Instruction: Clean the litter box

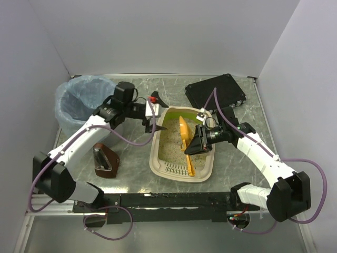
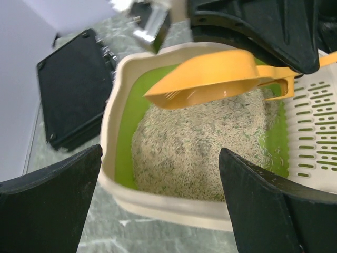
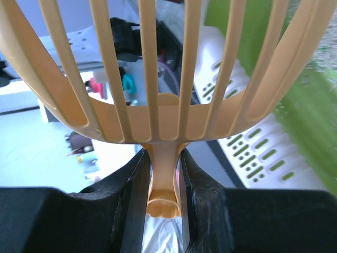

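Note:
The litter box (image 1: 154,154) is a beige tray with a green inner wall (image 2: 125,132) and sandy granules (image 2: 205,147), its slotted grille (image 2: 316,126) at the near end. My right gripper (image 1: 199,140) is shut on the handle of an orange slotted scoop (image 1: 182,132), which it holds tilted just above the granules. In the right wrist view the fingers (image 3: 131,195) squeeze the scoop's stem (image 3: 165,174) below its slats. Over the box's left rim (image 2: 168,208), my left gripper (image 1: 158,114) is open and empty, its fingers (image 2: 50,205) standing wide.
A round bin with a blue bag (image 1: 84,103) stands at the back left, beside the left arm. A black case (image 1: 216,90) lies behind the box on the right. A brown holder (image 1: 105,159) sits on the marbled table at the front left.

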Controlling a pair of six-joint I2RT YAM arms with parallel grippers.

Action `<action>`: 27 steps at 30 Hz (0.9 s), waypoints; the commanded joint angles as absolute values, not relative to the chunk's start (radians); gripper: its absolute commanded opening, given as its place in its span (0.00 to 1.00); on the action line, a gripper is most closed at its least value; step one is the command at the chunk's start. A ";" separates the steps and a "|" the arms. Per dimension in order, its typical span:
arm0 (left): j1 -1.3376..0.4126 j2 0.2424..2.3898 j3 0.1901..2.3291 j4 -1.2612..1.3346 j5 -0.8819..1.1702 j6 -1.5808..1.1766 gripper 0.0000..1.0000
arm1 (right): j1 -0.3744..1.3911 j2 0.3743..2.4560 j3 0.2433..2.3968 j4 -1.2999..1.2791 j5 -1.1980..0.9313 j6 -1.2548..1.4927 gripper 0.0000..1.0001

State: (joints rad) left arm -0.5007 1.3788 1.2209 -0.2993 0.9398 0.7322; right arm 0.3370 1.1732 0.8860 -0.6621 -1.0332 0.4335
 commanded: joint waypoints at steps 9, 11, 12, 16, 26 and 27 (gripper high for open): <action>-0.701 1.440 1.318 -0.388 0.772 0.995 0.97 | 0.327 1.193 0.908 -0.704 -1.183 0.445 0.00; -0.721 1.453 1.318 -0.365 0.721 0.982 0.97 | 0.328 1.189 0.897 -0.709 -1.183 0.445 0.00; -0.735 1.459 1.325 -0.370 0.692 0.988 0.97 | 0.328 1.186 0.894 -0.706 -1.184 0.446 0.00; -0.744 1.486 1.359 -0.393 0.654 0.976 0.97 | 0.328 1.170 0.890 -0.710 -1.175 0.454 0.00; -0.814 1.473 1.371 -0.495 0.674 1.098 0.87 | 0.348 1.197 0.916 -0.807 -1.201 0.376 0.00; -0.828 1.473 1.373 -0.509 0.660 1.109 0.86 | 0.350 1.192 0.911 -0.807 -1.203 0.377 0.00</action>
State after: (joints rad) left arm -0.7948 1.4937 1.3415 -0.4580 0.6483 1.0180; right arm 0.3382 1.1919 0.8852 -0.7658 -1.1610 0.4175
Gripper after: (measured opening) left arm 0.874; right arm 0.321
